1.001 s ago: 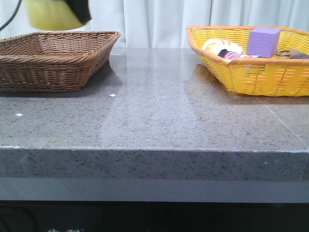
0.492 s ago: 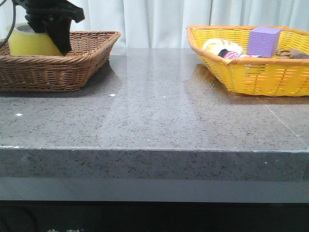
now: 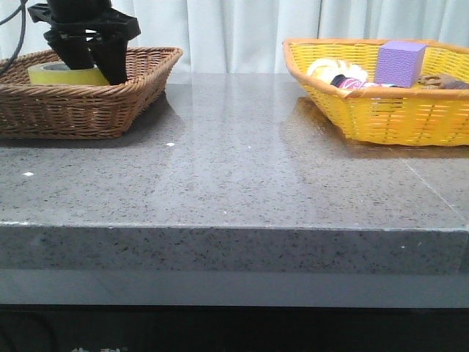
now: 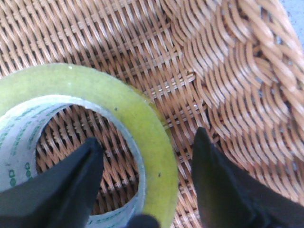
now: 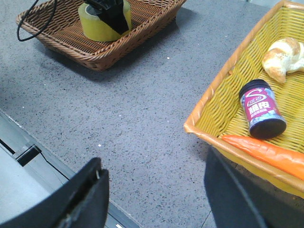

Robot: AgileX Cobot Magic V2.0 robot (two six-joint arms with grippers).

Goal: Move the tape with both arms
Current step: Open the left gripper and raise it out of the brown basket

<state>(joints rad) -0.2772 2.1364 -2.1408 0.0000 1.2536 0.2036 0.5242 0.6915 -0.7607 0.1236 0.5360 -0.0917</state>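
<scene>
Start close to you: the gray speckled surface (image 3: pixel 234 183) runs wide and shiny, with bare stone between two baskets. You have one brown basket (image 3: pixel 88 103) on the left and one yellow basket (image 3: pixel 410 110) on the right, well apart.

There is one tape (image 3: pixel 51 73) roll. It sits flat on the floor of the brown basket, with its hole facing up. In the left wrist view you see its yellow ring (image 4: pixel 142 128) and the white inside with green print.

Your left gripper (image 3: pixel 91 62) reaches down into the brown basket from above. Its two dark fingers (image 4: pixel 71 180) are spread apart. One finger is inside the hole of the tape and the other is outside the ring, so the wall of the tape is between them. The fingers do not look like they squeeze it, and you can see a gap by the outer finger.

Your right gripper (image 5: pixel 152 199) hangs over the surface near the yellow basket. Its fingers (image 5: pixel 85 199) are wide apart and hold nothing.

In the yellow basket you can count one purple cube (image 3: pixel 400 63), one bread roll (image 5: pixel 285 57), one dark jar (image 5: pixel 261 109) with a red label and one orange carrot (image 5: pixel 266 152).

Far behind it all hangs a white curtain (image 3: pixel 242 29).
</scene>
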